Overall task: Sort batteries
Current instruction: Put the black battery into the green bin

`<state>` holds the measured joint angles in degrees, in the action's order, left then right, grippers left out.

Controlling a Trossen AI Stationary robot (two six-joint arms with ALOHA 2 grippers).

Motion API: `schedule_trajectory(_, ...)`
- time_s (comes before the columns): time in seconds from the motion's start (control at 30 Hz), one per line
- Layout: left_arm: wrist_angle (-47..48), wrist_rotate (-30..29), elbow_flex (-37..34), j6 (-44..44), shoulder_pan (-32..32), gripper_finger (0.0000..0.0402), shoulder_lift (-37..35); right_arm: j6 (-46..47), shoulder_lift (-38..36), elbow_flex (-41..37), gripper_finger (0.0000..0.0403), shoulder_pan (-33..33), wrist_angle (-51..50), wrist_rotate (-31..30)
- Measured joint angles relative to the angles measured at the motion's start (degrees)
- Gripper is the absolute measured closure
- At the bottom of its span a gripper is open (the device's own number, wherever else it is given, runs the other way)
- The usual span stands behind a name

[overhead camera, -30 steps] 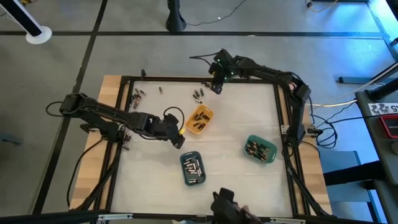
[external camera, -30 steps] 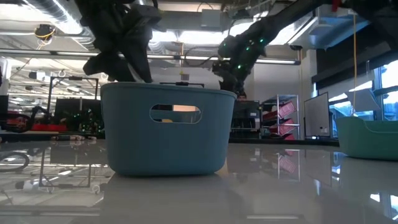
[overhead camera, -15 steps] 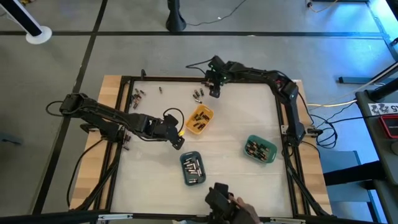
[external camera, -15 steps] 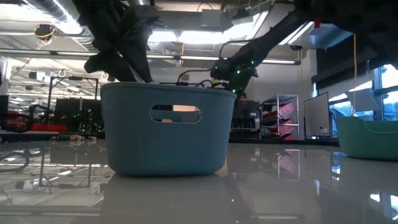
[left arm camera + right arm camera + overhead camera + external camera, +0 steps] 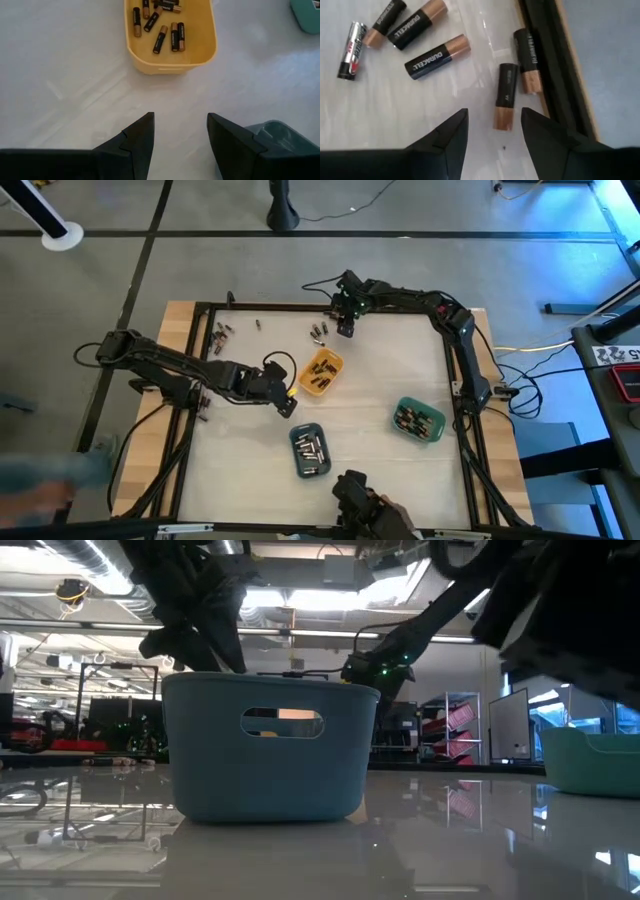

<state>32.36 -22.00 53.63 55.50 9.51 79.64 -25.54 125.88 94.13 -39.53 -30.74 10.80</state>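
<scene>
Right gripper [image 5: 492,131] sits at the far edge of the surface [image 5: 370,390], jaws parted and empty, with loose batteries [image 5: 436,56] lying flat on the surface just ahead of it: several black-and-copper cells, one silver cell [image 5: 352,43] off to the side, and one cell [image 5: 528,60] lying against the dark frame rail [image 5: 555,65]. One black-and-copper cell [image 5: 505,96] lies just ahead of the gap between the fingers, not touched. Left gripper [image 5: 180,137] hovers mid-surface, jaws parted, nothing held, between the yellow tray [image 5: 207,45] and the blue tray [image 5: 309,450]. Yellow tray holds several black-and-copper cells. From above, blue tray holds silvery cells and green tray [image 5: 420,420] on the right side holds dark ones; more loose cells [image 5: 220,333] are scattered near the far left corner. In the low view the blue tray [image 5: 270,755] fills the foreground and hides its contents.
</scene>
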Motion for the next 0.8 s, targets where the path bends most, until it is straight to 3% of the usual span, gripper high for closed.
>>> schedule_trajectory(0.33,0.0,0.0,0.0,0.2,-0.7,0.0229,0.0,0.7,2.7,0.2,0.0231,-0.3,0.7,0.2)
schedule_trajectory(0.47,-0.1,0.0,0.0,0.8,-0.7,0.0229,0.0,1.4,3.1,0.9,0.027,-0.2,-1.1,-0.7)
schedule_trajectory(0.67,0.0,0.0,0.0,1.0,-0.7,0.0229,0.0,2.9,3.1,0.9,0.0366,-0.2,-1.5,-2.2)
schedule_trajectory(0.8,0.0,0.0,0.0,1.1,-0.5,0.0229,0.0,3.9,3.1,0.8,0.0367,-0.1,-0.9,-3.7)
